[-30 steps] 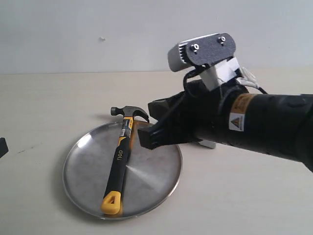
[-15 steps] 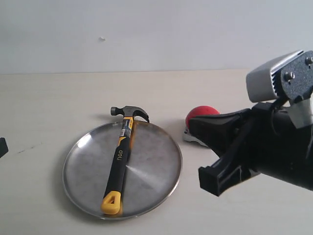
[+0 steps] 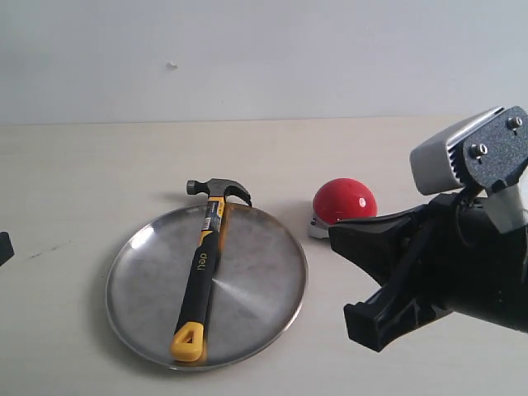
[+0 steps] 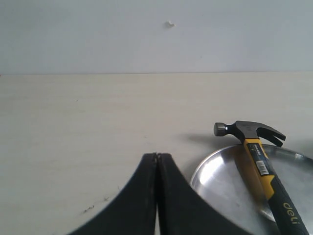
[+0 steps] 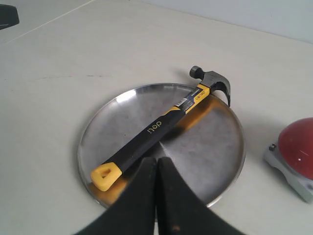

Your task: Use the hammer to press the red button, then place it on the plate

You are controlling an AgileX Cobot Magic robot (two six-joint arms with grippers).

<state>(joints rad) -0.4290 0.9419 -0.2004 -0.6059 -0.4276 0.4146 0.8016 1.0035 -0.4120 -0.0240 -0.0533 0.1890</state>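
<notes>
The black-and-yellow hammer (image 3: 202,268) lies flat across the silver plate (image 3: 256,289), its steel head (image 3: 219,190) over the far rim. To the right of the plate stands the red button (image 3: 344,200) on its grey base. My right gripper (image 3: 334,235) hangs shut and empty, right of the plate and in front of the button. The right wrist view shows its tips (image 5: 157,159) above the plate (image 5: 210,147), close to the hammer handle (image 5: 156,129), with the button (image 5: 298,147) off to one side. My left gripper (image 4: 157,155) is shut and empty, left of the plate (image 4: 220,176).
A pale wooden tabletop (image 3: 99,181) runs back to a plain white wall. Only a dark sliver of the left arm (image 3: 3,247) shows at the exterior view's left edge. The right arm's camera housing (image 3: 470,157) rises above the table at the right.
The right arm has drawn back to the right from over the plate, uncovering the red button. The hammer stays still on the plate. The left gripper has not moved.
</notes>
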